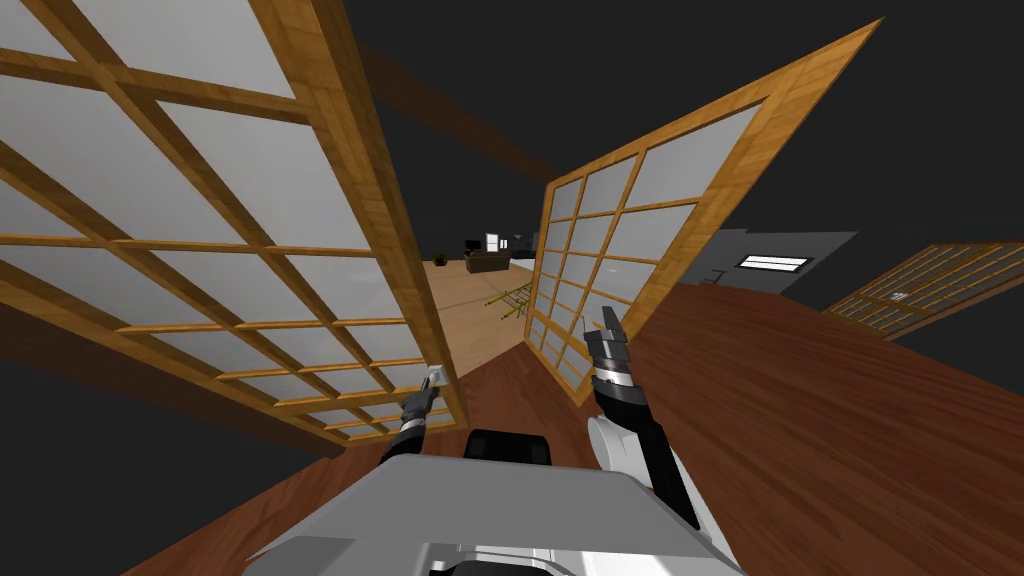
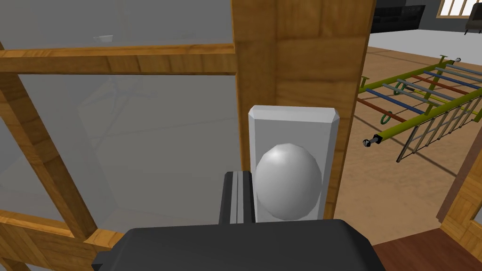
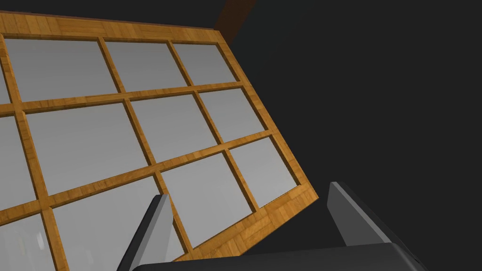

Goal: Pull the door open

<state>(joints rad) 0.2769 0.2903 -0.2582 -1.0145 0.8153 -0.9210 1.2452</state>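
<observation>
Left gripper (image 1: 428,384) sits at the knob (image 2: 288,181) of the door (image 1: 250,230) at 11 o'clock, clench cannot be told; it needs a firm squeeze, then a slow pull along the swing arc.

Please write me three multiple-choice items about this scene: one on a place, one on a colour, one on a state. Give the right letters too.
1. The left gripper is at:
A) the door knob
B) a drawer
C) a window latch

2. The knob is:
A) red
B) light grey
C) black

3. The right gripper is:
A) shut on the knob
B) shut on nothing
C) open

Answers:
1 A: the left wrist view has the knob right at the gripper's body.
2 B: knob and plate are both light grey.
3 C: its fingers stand far apart before the right door leaf.
</observation>
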